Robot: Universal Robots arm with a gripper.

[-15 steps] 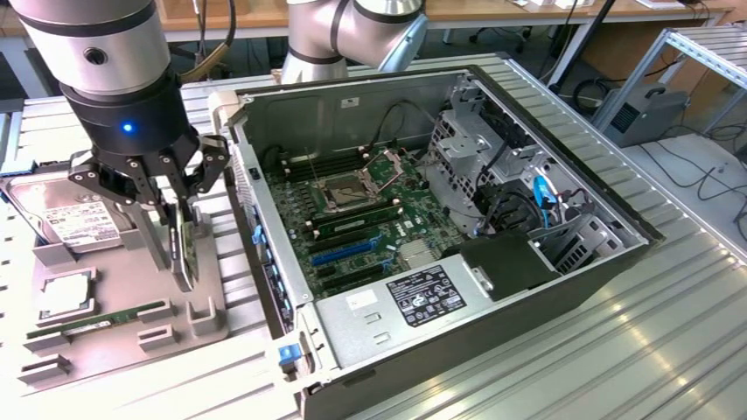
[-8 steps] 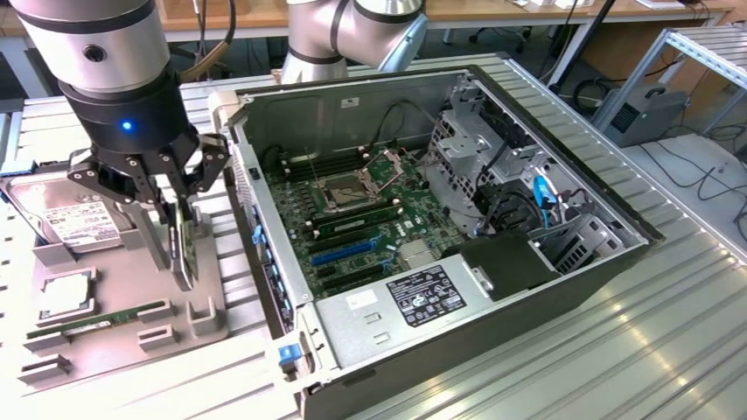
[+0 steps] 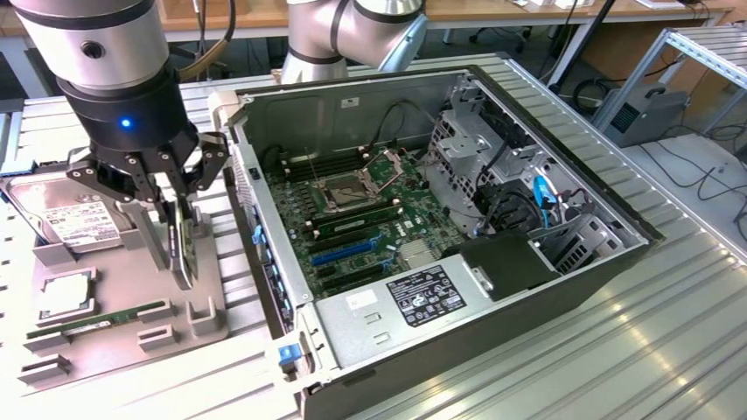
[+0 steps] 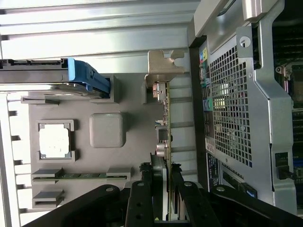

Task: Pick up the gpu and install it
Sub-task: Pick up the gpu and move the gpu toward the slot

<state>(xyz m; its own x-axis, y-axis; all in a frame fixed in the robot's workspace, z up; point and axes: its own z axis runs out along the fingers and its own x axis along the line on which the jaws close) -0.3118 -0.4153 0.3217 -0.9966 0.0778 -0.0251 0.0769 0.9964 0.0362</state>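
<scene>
Starting at the exterior view's left: the hard drive point(image 3: 70, 219) lies flat by the grey parts tray point(image 3: 111, 350), with a CPU point(image 3: 65, 299) and a green RAM stick point(image 3: 100, 319) in their own pockets nearer the camera. Just to the right of those, here's the action: the gripper point(image 3: 167, 229) is down over the tray, and the gpu point(image 3: 185, 262) hangs edge-on out of its slot, right beside the case wall. From the wrist view the fingers point(image 4: 142, 194) sit one on each face of the card, clamped on the gpu point(image 4: 163, 127) near its upper edge, at the end away from the silvery bracket point(image 4: 163, 66). The card has cleared its slot.

How will it handle? By the look of it, a light, stiff slab, with no flex to speak of, but thin and bare: components and solder on the faces, so squeezing hard or scraping is the risk. Smooth board faces could let it pivot in a narrow pinch, and the bracket end adds weight well away from the grip, so a tilt towards that end seems possible. Flat faces near the top edge look like the sensible hold, and that is where the pads are.

Further right, the open computer case point(image 3: 607, 262) lies on its side with the motherboard point(image 3: 350, 219) exposed and its blue slot point(image 3: 338, 249) unoccupied
</scene>
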